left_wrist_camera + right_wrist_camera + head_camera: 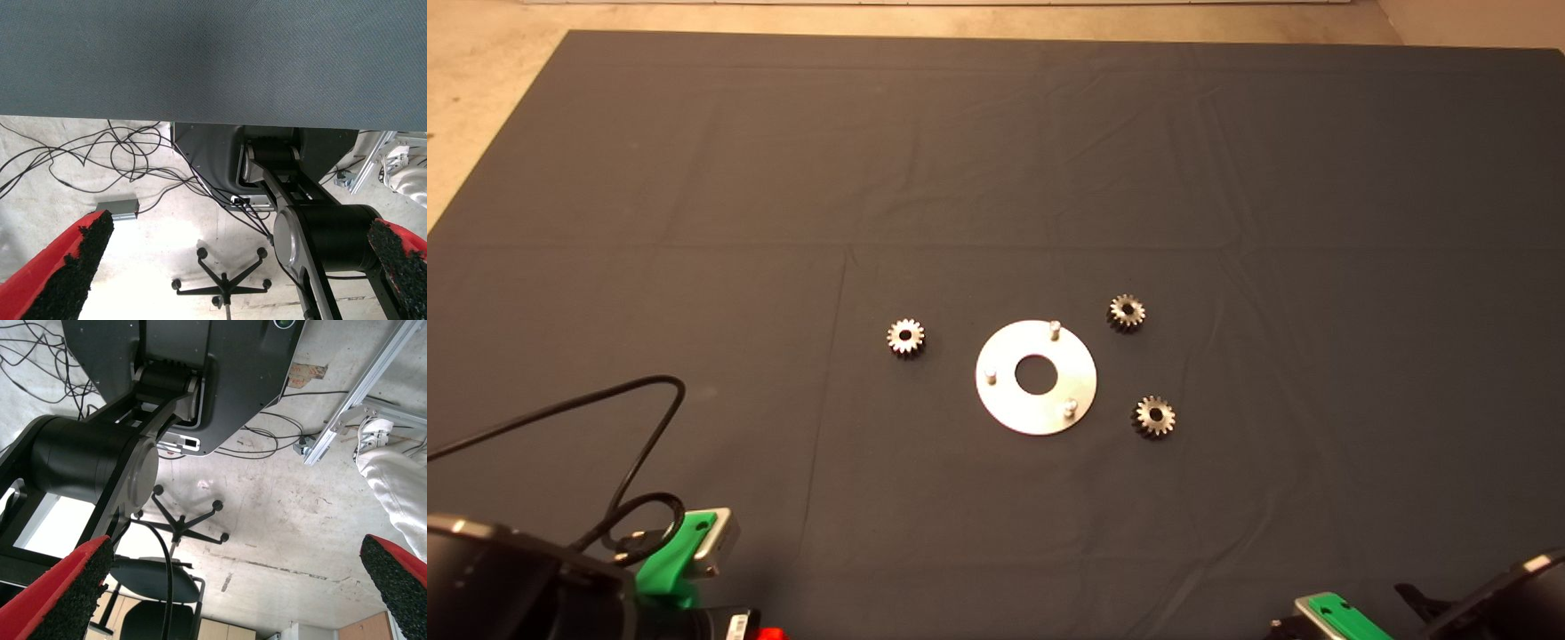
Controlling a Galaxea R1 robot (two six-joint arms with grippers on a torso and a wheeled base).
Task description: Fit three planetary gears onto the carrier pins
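A flat shiny metal disc (pixel 1036 409) with a large centre hole lies in the middle of the dark mat. Three carrier pins stand on it: one at the far side (pixel 1055 329), one at the left (pixel 991 376), one at the near right (pixel 1070 408). All three pins are bare. Three planetary gears lie flat on the mat: one left of the disc (pixel 906 338), one at its far right (pixel 1127 312), one at its near right (pixel 1154 416). My left gripper (pixel 227 273) waits at the lower left edge, open and empty. My right gripper (pixel 233 593) waits at the lower right edge, open and empty.
A black cable (pixel 618 427) loops over the mat near the left arm. The wrist views show the floor beyond the mat: loose cables (pixel 127 157), a chair base (pixel 190 520), the robot's own body and a person's leg (pixel 393 480).
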